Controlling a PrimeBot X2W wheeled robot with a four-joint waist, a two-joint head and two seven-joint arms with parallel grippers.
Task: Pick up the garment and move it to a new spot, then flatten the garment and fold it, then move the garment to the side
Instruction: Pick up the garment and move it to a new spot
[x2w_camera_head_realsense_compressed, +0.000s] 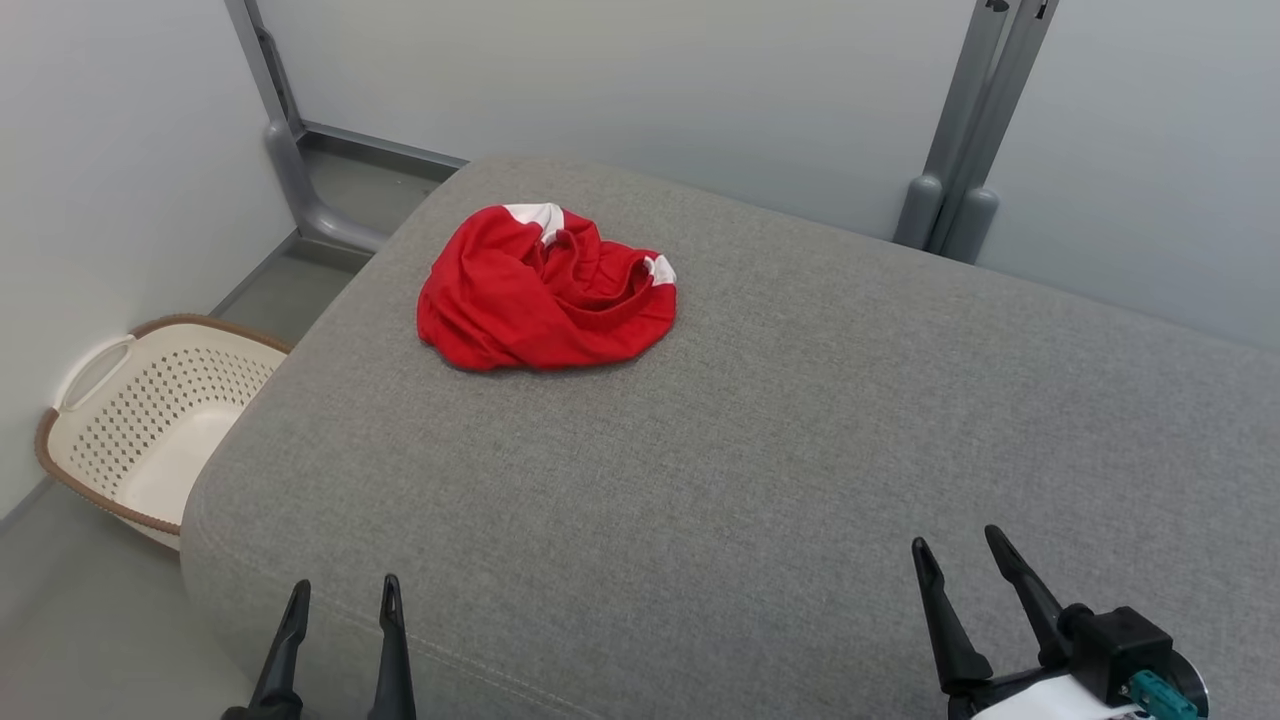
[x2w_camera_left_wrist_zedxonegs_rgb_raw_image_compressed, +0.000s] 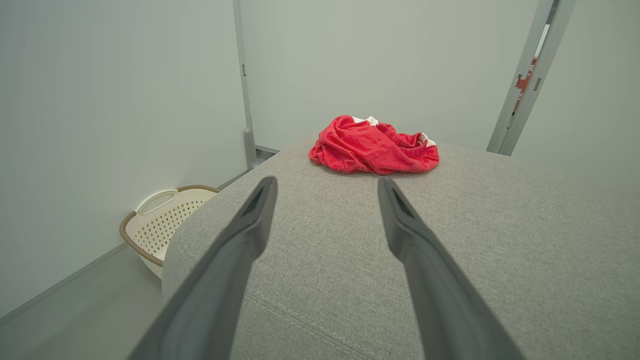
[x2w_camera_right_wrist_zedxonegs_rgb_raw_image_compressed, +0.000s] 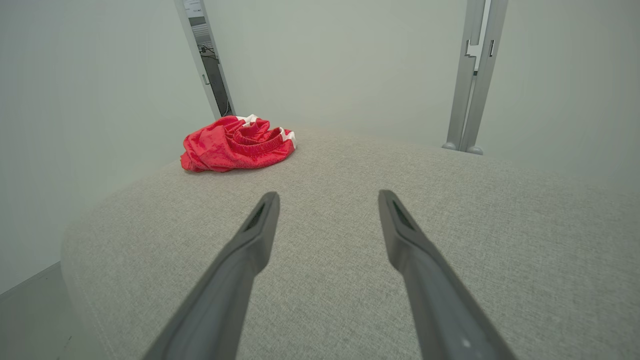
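Note:
A red garment (x2w_camera_head_realsense_compressed: 545, 290) with white trim lies crumpled in a heap on the far left part of the grey padded table (x2w_camera_head_realsense_compressed: 760, 450). In the left wrist view the garment (x2w_camera_left_wrist_zedxonegs_rgb_raw_image_compressed: 374, 146) sits ahead, beyond the fingertips; in the right wrist view the garment (x2w_camera_right_wrist_zedxonegs_rgb_raw_image_compressed: 236, 143) lies ahead to the left. My left gripper (x2w_camera_head_realsense_compressed: 345, 592) stands open over the near left edge, nothing between its fingers. My right gripper (x2w_camera_head_realsense_compressed: 960, 545) is open at the near right, also empty. Both are far from the garment.
A cream perforated laundry basket (x2w_camera_head_realsense_compressed: 150, 420) with a brown rim stands on the floor left of the table. Grey metal posts (x2w_camera_head_realsense_compressed: 955, 150) rise behind the table against pale walls. The table edge curves down at the near left.

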